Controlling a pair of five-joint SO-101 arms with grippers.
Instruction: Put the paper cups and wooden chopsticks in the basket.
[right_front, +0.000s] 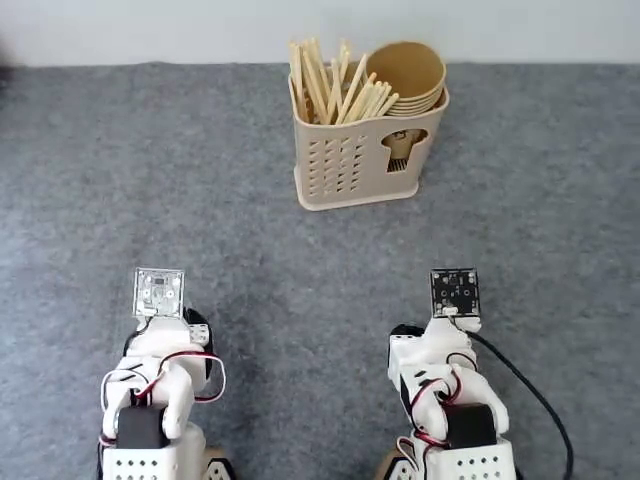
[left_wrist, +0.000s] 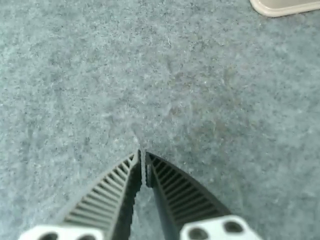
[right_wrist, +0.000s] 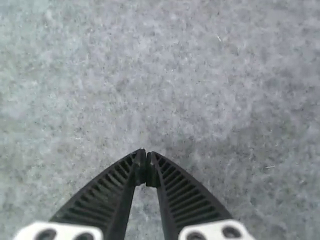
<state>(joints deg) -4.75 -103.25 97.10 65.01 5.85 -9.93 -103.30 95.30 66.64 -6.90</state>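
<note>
Left wrist view, likely basket (left_wrist: 285, 6), beyond jaws

This looks like a small robotics lab or test bay, though little of the room shows. The bench (right_front: 120, 170) is covered in grey felt-like matting and backs onto a plain white wall (right_front: 150, 30). A left arm (right_front: 160, 385) and a right arm (right_front: 445, 385) sit side by side, with bare circuit boards (right_front: 159, 293) and loose wires (right_front: 540, 400). A beige basket (right_front: 350, 165) stands near the wall.
</note>
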